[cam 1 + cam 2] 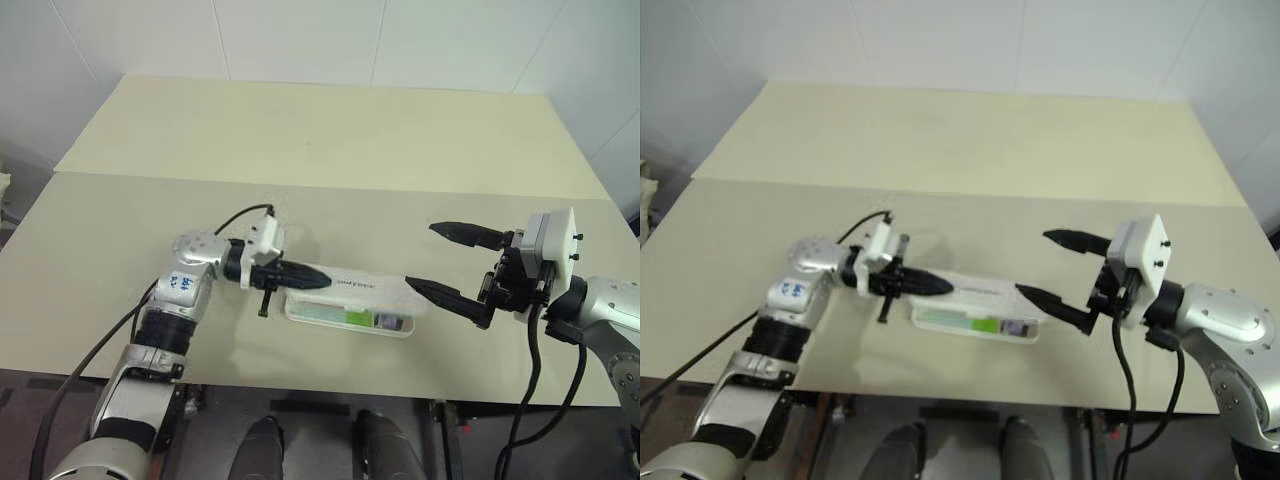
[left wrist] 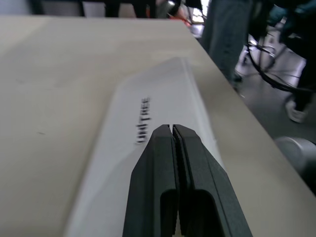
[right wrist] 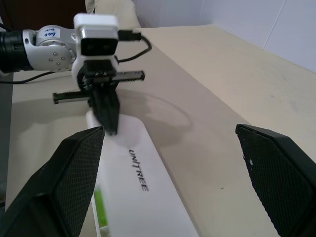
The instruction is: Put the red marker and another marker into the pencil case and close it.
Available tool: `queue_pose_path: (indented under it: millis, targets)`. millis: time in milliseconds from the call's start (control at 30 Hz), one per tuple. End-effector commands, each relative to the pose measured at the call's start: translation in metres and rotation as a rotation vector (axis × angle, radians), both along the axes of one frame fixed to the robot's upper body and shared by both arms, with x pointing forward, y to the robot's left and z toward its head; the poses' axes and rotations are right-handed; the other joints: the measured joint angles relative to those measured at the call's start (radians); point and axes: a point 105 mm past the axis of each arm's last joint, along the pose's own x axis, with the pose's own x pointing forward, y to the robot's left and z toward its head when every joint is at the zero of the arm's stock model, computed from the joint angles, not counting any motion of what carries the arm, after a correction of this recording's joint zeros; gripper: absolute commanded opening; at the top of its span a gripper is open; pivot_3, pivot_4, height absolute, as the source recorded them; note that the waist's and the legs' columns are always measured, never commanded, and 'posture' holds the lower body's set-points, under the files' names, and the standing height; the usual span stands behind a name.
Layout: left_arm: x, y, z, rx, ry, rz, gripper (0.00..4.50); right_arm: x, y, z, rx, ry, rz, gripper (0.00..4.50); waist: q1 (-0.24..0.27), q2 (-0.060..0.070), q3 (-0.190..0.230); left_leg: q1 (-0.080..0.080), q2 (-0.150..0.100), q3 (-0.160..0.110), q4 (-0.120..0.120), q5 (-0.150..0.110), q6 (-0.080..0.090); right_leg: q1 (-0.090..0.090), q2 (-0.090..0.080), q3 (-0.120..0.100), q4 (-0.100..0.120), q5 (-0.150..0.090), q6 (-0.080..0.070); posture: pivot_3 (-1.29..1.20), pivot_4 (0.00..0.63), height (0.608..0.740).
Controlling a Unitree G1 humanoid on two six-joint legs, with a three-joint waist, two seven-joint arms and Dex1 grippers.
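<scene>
The white pencil case (image 1: 350,300) lies near the table's front edge, its lid (image 3: 143,187) with dark lettering lowered over the base but ajar along the near side. Through that gap shows the pale green marker (image 1: 355,318) with its yellow-green cap. The red marker is hidden. My left gripper (image 1: 325,281) is shut and empty, pointing right, with its tip at the lid's left end (image 2: 171,129). My right gripper (image 1: 420,256) stands open and empty just off the case's right end, one finger on each side of the case's long line.
The beige table (image 1: 330,140) has a seam (image 1: 300,185) across its middle, with room behind the case. A black cable (image 1: 235,218) loops from my left wrist. A person's legs (image 2: 224,34) stand past the table's end.
</scene>
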Motion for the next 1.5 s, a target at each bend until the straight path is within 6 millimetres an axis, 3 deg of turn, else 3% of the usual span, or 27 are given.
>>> queue_pose_path:
  millis: [33, 367, 700, 1000, 1067, 1100, 1333, 1500]
  targets:
    - [-0.011, -0.001, -0.004, 0.063, 0.023, -0.045, 0.01, -0.006, 0.003, 0.006, -0.003, -0.034, 0.006, 4.50, 0.000, 0.000, 0.000, 0.000, 0.000, 0.000, 0.000, 0.000, 0.000, 0.000, 0.000, 0.000, 0.000, 0.000, 0.000, 0.00, 0.150, 0.740]
    - [-0.018, -0.013, -0.021, 0.178, 0.033, -0.077, 0.01, -0.017, -0.011, -0.008, -0.068, 0.049, 0.001, 4.50, 0.002, 0.000, 0.000, 0.000, 0.000, 0.000, 0.000, 0.000, 0.000, 0.000, 0.000, 0.000, 0.000, -0.001, -0.002, 0.00, 0.150, 0.740]
    - [-0.002, -0.036, -0.019, 0.202, -0.020, -0.022, 0.01, -0.021, -0.015, -0.007, -0.079, 0.049, -0.017, 4.50, 0.002, 0.000, 0.000, 0.000, 0.000, 0.000, 0.002, 0.000, 0.000, 0.001, 0.000, 0.000, 0.000, -0.001, -0.002, 0.00, 0.150, 0.740]
    - [0.005, -0.032, -0.024, 0.290, -0.036, -0.006, 0.01, -0.026, -0.019, -0.010, -0.098, 0.065, -0.034, 4.50, 0.000, 0.000, 0.000, 0.000, 0.000, 0.000, 0.003, 0.000, 0.000, 0.001, 0.000, 0.001, 0.000, -0.001, -0.003, 0.00, 0.150, 0.740]
    - [0.004, -0.031, -0.026, 0.310, -0.046, -0.019, 0.01, -0.026, -0.019, -0.011, -0.098, 0.065, -0.033, 4.50, 0.000, 0.000, 0.000, 0.000, 0.000, 0.000, 0.003, 0.000, 0.000, 0.001, 0.000, 0.001, 0.000, -0.003, -0.005, 0.00, 0.150, 0.740]
    - [0.003, -0.031, -0.027, 0.319, -0.043, -0.021, 0.01, -0.027, -0.018, -0.010, -0.098, 0.064, -0.034, 4.50, 0.000, 0.000, 0.000, 0.000, 0.000, 0.000, 0.004, 0.000, 0.000, 0.001, 0.000, 0.001, 0.000, -0.008, -0.015, 0.00, 0.150, 0.740]
    - [-0.004, -0.029, -0.034, 0.376, -0.041, -0.054, 0.01, -0.027, -0.018, -0.010, -0.096, 0.062, -0.035, 4.50, 0.000, 0.000, 0.000, 0.001, 0.000, 0.000, 0.005, 0.000, 0.000, 0.003, 0.000, 0.001, 0.001, -0.008, -0.015, 0.00, 0.150, 0.740]
    - [0.000, -0.033, -0.026, 0.287, -0.027, 0.007, 0.01, -0.027, -0.016, -0.013, -0.084, 0.067, -0.033, 4.50, 0.001, 0.000, 0.000, 0.002, 0.000, 0.000, 0.006, 0.000, 0.000, 0.003, 0.000, 0.001, 0.001, -0.008, -0.015, 0.00, 0.150, 0.740]
